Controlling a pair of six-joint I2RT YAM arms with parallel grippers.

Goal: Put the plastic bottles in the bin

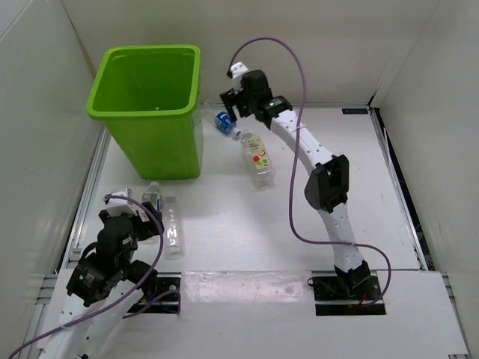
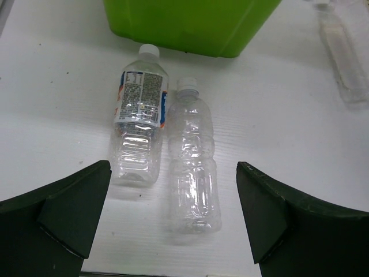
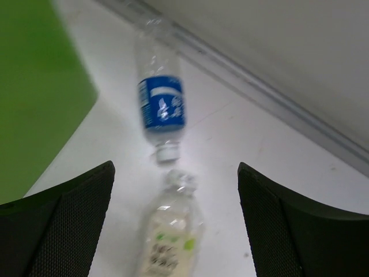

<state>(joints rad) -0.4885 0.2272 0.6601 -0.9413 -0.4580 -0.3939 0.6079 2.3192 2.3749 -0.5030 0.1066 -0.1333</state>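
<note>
The lime-green bin (image 1: pixel 161 146) stands at the back left. Two clear bottles lie side by side in front of it: one with a printed label (image 2: pixel 138 127) and one bare (image 2: pixel 193 167); they also show from above (image 1: pixel 152 196) (image 1: pixel 172 224). My left gripper (image 2: pixel 173 168) is open and empty, just short of them (image 1: pixel 135 223). A blue-labelled bottle (image 3: pixel 161 104) and a fruit-labelled bottle (image 3: pixel 170 236) lie cap to cap right of the bin (image 1: pixel 223 121) (image 1: pixel 259 158). My right gripper (image 3: pixel 176 168) hovers open above them (image 1: pixel 233 105). A fifth bottle is not in view.
White walls enclose the table on the left, back and right. A raised rail (image 3: pixel 277 98) runs along the back edge behind the blue-labelled bottle. The bin's wall (image 2: pixel 190 23) stands just beyond the left pair of bottles. A purple cable (image 1: pixel 296 82) loops over the right arm.
</note>
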